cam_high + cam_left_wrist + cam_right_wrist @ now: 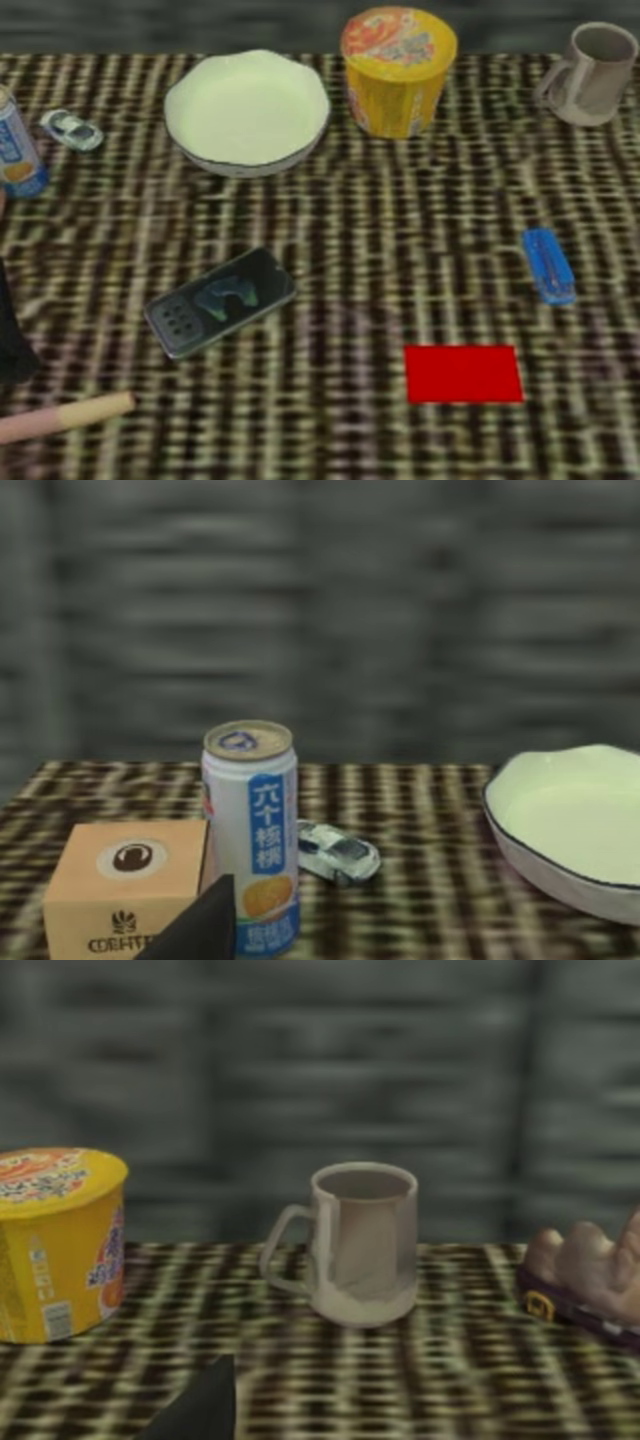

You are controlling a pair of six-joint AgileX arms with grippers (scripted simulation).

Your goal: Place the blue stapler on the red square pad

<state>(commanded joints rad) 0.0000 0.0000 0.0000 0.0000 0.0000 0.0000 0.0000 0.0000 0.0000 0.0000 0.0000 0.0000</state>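
The blue stapler lies flat on the woven mat at the right, its length running nearly front to back. The red square pad lies nearer the front edge, to the left of the stapler and apart from it, with nothing on it. Neither shows in the wrist views. My left arm is a dark shape at the table's left edge, far from both. Only a dark tip of my left gripper shows low in its wrist view, and likewise for my right gripper. The right arm is out of the top view.
At the back stand a white bowl, a yellow noodle cup and a grey mug. A drink can and a toy car sit back left. A phone and a tan stick lie front left.
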